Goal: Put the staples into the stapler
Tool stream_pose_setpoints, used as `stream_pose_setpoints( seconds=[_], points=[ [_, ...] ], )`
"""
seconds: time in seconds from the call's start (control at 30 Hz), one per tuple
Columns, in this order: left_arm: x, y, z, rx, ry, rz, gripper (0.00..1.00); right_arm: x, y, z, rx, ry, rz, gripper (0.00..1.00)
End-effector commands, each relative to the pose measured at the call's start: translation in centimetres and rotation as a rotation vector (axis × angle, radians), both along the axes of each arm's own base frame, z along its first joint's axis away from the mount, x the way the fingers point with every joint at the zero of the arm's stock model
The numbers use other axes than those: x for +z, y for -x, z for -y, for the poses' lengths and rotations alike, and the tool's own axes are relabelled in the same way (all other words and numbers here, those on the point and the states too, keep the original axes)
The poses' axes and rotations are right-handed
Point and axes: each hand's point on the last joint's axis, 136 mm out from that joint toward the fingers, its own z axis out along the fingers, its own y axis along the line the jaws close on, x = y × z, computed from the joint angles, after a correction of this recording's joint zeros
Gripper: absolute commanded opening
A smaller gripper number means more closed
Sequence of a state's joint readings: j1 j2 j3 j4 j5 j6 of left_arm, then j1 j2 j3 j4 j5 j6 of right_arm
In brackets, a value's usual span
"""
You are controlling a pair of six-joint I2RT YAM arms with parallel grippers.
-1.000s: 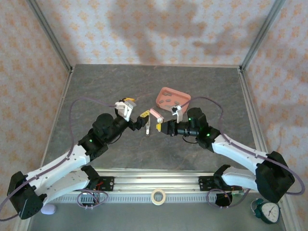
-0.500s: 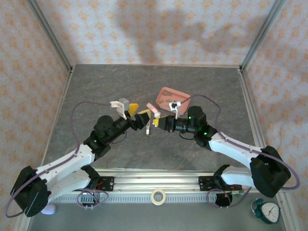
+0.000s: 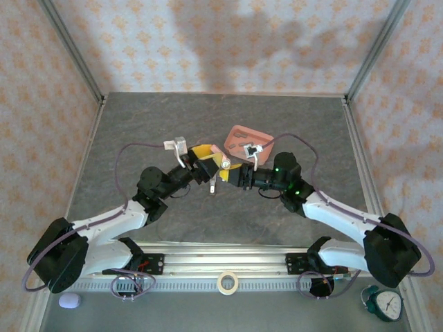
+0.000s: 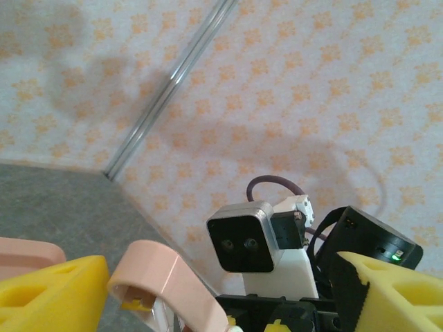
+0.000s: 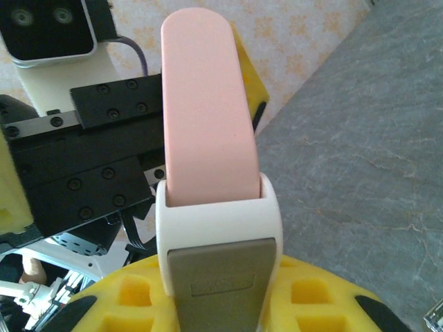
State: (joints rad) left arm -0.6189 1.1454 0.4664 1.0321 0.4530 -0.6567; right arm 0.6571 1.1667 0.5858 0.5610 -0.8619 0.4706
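The stapler (image 5: 216, 207) is cream-white with a pale pink lid and a grey panel. It stands upright between yellow fingers (image 5: 311, 301), with my right gripper (image 5: 218, 304) shut on its base. In the top view the stapler (image 3: 217, 155) hangs above mid-table, where the right gripper (image 3: 232, 171) meets the left gripper (image 3: 206, 161). My left gripper (image 4: 221, 280) is open, its yellow fingers (image 4: 48, 290) wide apart on either side of the raised pink lid (image 4: 166, 277). The lid sits close to the left finger. The staples cannot be made out.
A pink shallow tray (image 3: 263, 136) lies on the grey table just beyond the grippers. A roll of tape (image 3: 227, 281) rests on the rail at the near edge. Patterned walls close in the back and both sides.
My left gripper has swung right and turned, so its fingers now straddle the stapler's pink lid. The right gripper has shifted slightly away with the stapler still held.
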Motion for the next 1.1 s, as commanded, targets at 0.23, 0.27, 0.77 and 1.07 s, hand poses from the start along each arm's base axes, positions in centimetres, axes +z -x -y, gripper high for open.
stream_pose_setpoints(
  seconds=[0.23,0.27,0.77,1.07],
  points=[
    [2.1,1.0,0.3,-0.052,0.048,0.084,0.66,4.9,0.9,-0.2,0.062,-0.098,0.161,0.06],
    [2.0,0.9,0.3,-0.054,0.047,0.084,0.65,5.1,1.0,-0.2,0.068,-0.102,0.163,0.06],
    [2.4,1.2,1.1,-0.097,0.046,0.122,0.41,5.2,1.9,-0.8,0.126,-0.095,0.186,0.06],
    [0.9,0.9,0.7,-0.03,-0.085,0.134,0.11,3.5,1.2,-0.6,0.078,-0.038,0.168,0.26]
  ],
)
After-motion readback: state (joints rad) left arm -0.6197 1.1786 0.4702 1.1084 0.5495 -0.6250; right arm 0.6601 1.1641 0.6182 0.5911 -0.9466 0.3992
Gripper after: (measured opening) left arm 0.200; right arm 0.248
